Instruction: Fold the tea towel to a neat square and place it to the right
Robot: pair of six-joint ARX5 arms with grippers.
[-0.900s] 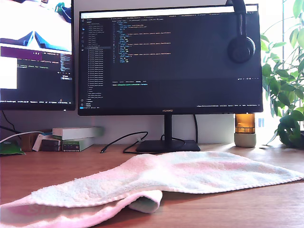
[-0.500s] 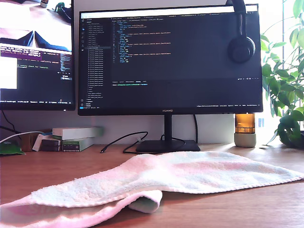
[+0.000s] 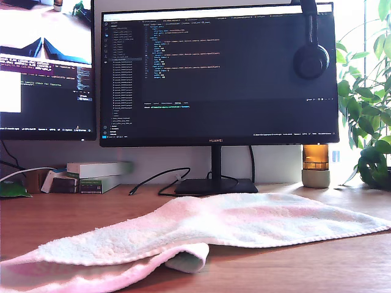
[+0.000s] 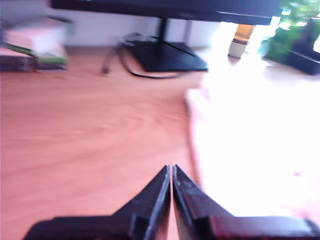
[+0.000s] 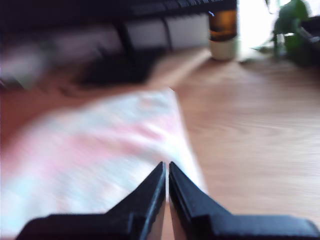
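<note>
Stack of boxes (image 3: 98,177): by the wall at the exterior view's left, well beyond my first gripper and away from the working space.

Desk (image 3: 73,213): bare wood directly ahead of my first gripper (image 4: 171,172). Its jaws are pressed tip to tip with nothing between them, hovering above the desk just beside one edge of the tea towel (image 3: 244,223), presumably parked there to take that edge for a fold.

Tea towel: spread across the front of the desk, a low rumpled sheet, with one corner at the exterior view's lower left doubled under itself. It is not yet a square, and the folding appears hardly begun. In the first wrist view it is washed out by glare (the checks cannot be made out there).

Monitor stand (image 3: 215,183): behind the towel, far ahead of both grippers.

My second gripper (image 5: 166,170): jaws likewise closed on nothing, poised over the opposite edge of the towel, with pale cloth to one side of the tips and bare wood to the other. The view is blurred, so contact is uncertain.

Amber jar (image 3: 316,166) and plant (image 3: 366,122): at the exterior view's right, beyond the second gripper.
</note>
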